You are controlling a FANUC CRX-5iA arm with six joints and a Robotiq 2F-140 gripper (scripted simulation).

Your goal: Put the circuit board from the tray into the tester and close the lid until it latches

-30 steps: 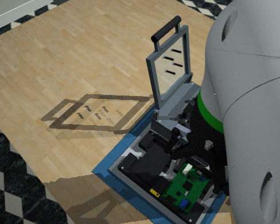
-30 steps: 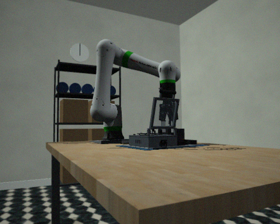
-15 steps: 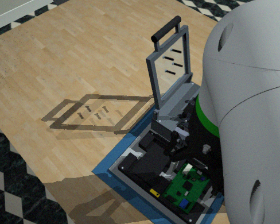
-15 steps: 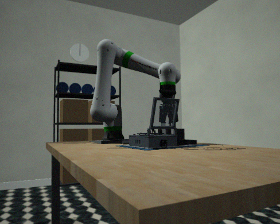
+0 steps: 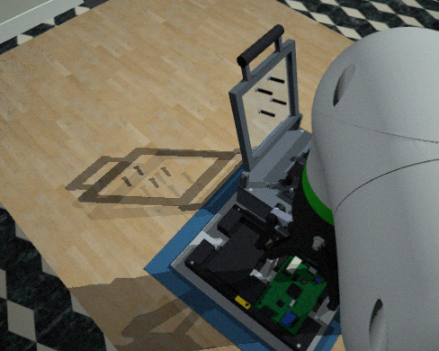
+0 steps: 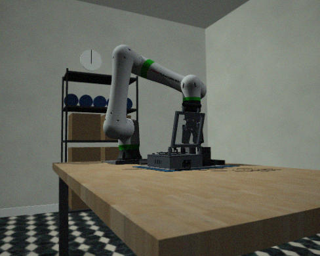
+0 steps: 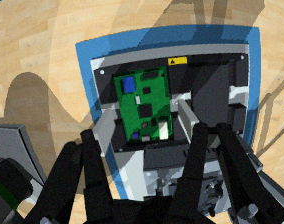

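Note:
The green circuit board (image 5: 291,294) (image 7: 154,102) lies face up in one pocket of the black tray (image 5: 210,276) (image 7: 208,60). Its white connector (image 5: 294,265) (image 7: 164,130) is at the end toward the tester (image 5: 273,171) (image 6: 160,161). My gripper (image 7: 145,113) is open, with one finger beyond each long edge of the board, near the middle; the exact height of the tips is unclear. The tester's lid (image 5: 240,130) (image 6: 175,131) stands open, its black handle (image 5: 261,45) at the top. The arm and fingers hide most of the pin plate, its posts and the hook.
The tray's other pocket (image 5: 233,247) (image 7: 211,95) is empty. A blue mat (image 5: 165,270) (image 7: 168,35) lies under the tray. The raised lid stands close beside the arm (image 5: 381,135) (image 6: 191,85). A yellow label (image 5: 242,301) (image 7: 177,60) marks the tray's edge.

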